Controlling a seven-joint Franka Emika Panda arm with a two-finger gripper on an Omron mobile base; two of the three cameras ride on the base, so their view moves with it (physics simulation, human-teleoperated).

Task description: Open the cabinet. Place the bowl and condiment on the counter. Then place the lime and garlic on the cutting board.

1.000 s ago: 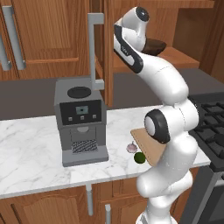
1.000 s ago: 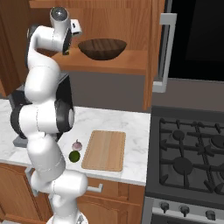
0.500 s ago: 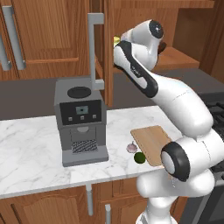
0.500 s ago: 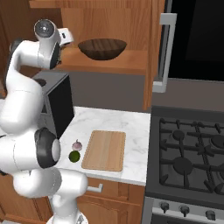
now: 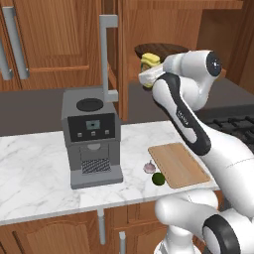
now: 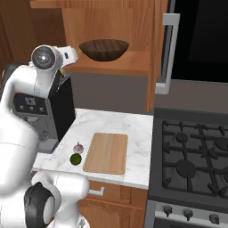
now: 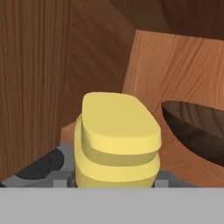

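Observation:
The cabinet (image 5: 59, 44) stands open, its door edge-on with a long grey handle (image 5: 108, 54). On its shelf sits the dark wooden bowl (image 6: 104, 49), also at the right of the hand view (image 7: 197, 127). My gripper (image 5: 149, 72) is at the shelf's front left, shut on the yellow condiment bottle (image 5: 150, 61), which looms large in the hand view (image 7: 116, 135). Down on the marble counter (image 5: 34, 173) lies the cutting board (image 5: 178, 164), with the garlic (image 5: 149, 167) and the lime (image 5: 158, 178) just off its left edge. Garlic (image 6: 79, 147) and lime (image 6: 76, 159) touch neither the board (image 6: 107, 152) nor each other.
A grey coffee machine (image 5: 92, 136) stands on the counter left of the board, under the open door. A black gas hob (image 6: 196, 156) adjoins the counter on the right. Shut cabinet doors with grey handles (image 5: 17, 44) hang at the upper left.
The arm has swung its elbow from upright over to the right. The hand has come right and slightly down from inside the shelf, and the yellow bottle has moved with it.

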